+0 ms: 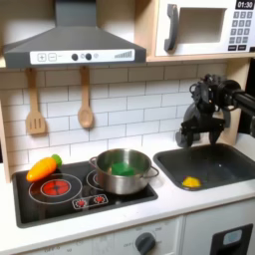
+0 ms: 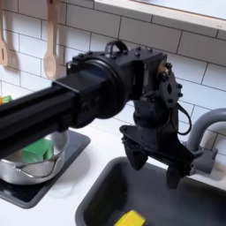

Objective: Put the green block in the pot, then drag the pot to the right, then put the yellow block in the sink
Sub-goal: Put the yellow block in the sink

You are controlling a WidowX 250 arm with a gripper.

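Far out at nine o'clock in the first exterior view: an orange toy carrot [image 1: 43, 167] lying on the black stovetop [image 1: 30, 204], no part of the job. Just beside it toward three o'clock, the pot [image 1: 122, 171] on the burner, with the green block [image 1: 123, 168] sitting inside; same pair at the second exterior view's left, pot [image 2: 26, 168] and green block [image 2: 39, 150]. Judged rigid, shiny, likely slick on the wall; best taken by the rim or a short side handle if shifted again. Further toward three o'clock, the sink [image 1: 224, 159], and on its floor the yellow block [image 1: 190, 181], also at six o'clock in the second exterior view [image 2: 131, 218]. Judged light, hard, small enough to pinch across two flat faces. Above the basin at roughly twelve o'clock from the yellow block, the tool [image 1: 192, 135], seen closer in the second exterior view [image 2: 154, 165]: fingers spread apart, empty, clear of everything. Curved faucet [image 2: 205, 132] just beside it at three o'clock. By the layout, all three steps look finished.
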